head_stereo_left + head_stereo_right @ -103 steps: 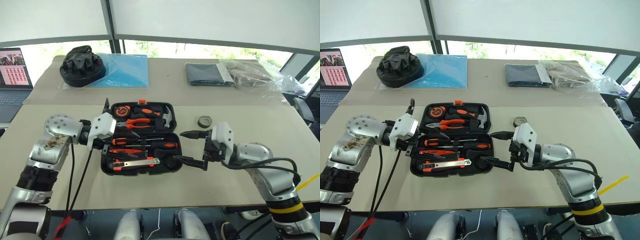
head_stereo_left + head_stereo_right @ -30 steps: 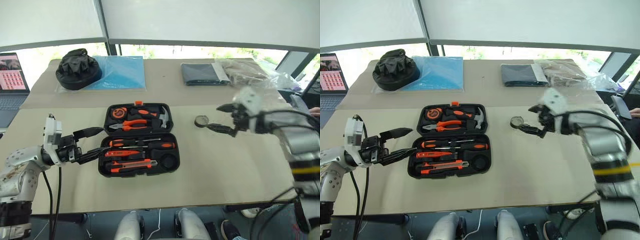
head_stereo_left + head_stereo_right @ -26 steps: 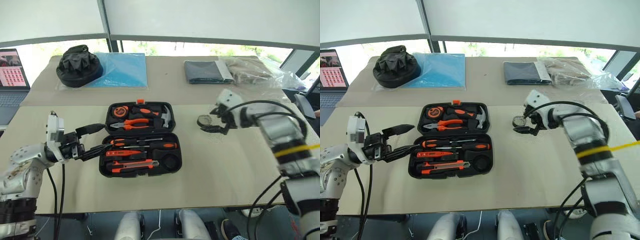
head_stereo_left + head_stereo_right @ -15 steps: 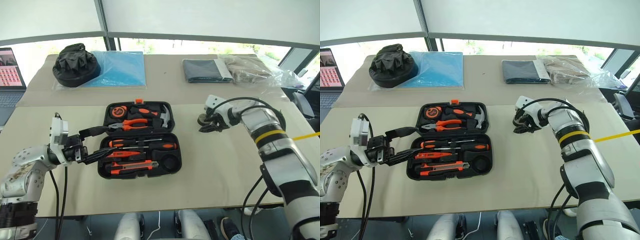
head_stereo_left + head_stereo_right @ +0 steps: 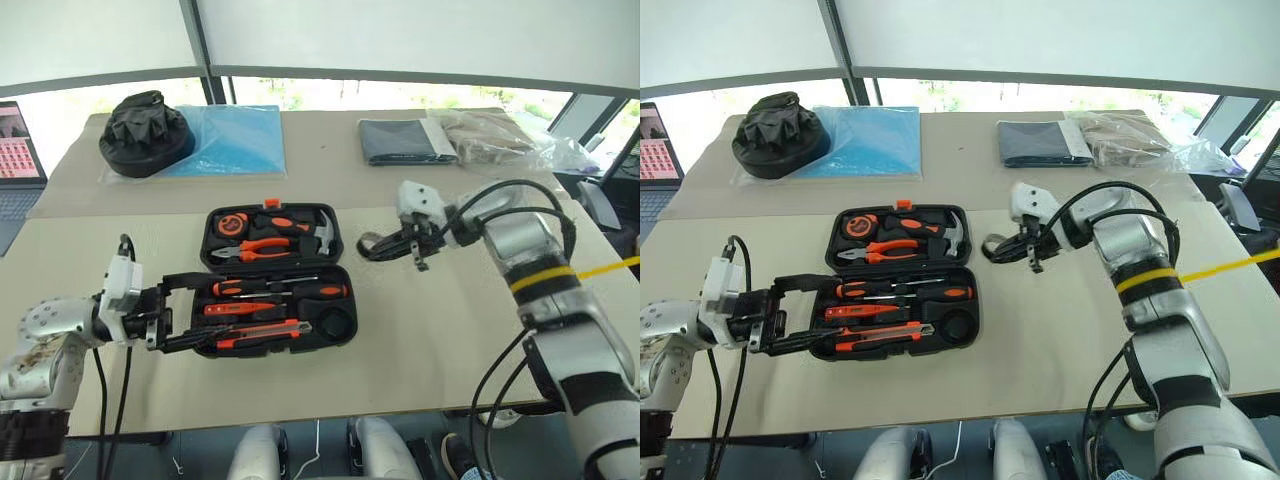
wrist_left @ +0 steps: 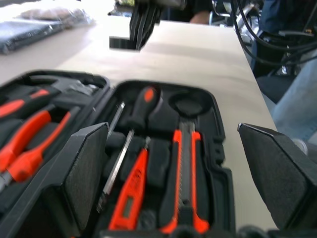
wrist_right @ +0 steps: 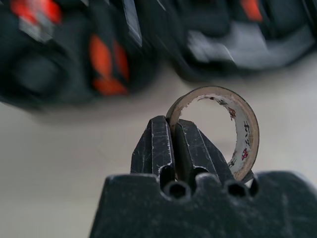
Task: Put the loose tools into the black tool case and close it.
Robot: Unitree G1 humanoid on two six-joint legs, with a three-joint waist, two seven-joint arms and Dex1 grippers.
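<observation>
Spreading across the near half of my table [image 5: 420, 330], the black tool case [image 5: 275, 280] lies open, hinged in the middle, with pliers [image 5: 262, 247] and a hammer [image 5: 322, 233] bedded in the far half. It is stiff moulded plastic and flat; I judge the lid half light enough to swing over by its far edge, though the orange latch [image 5: 271, 203] will want a firm press.

In the near half sit the utility knife [image 5: 258, 332], two big screwdrivers [image 5: 275, 290] and the slim orange screwdriver [image 5: 238, 307], each in its slot, and a round recess [image 5: 335, 323] at the right end looks vacant.

My left gripper [image 5: 192, 312] stands wide open at the case's left end, empty, its fingers either side of the near corner in the wrist view.

My right gripper [image 5: 385, 246] is pinched closed on the tape roll [image 7: 224, 130], held above the table just right of the case. One finger is inside the ring, one outside, clamping the wall. The roll is light and fairly stiff, but a thin rim held this way could pivot, so I would lower it flat into the recess before letting go.
</observation>
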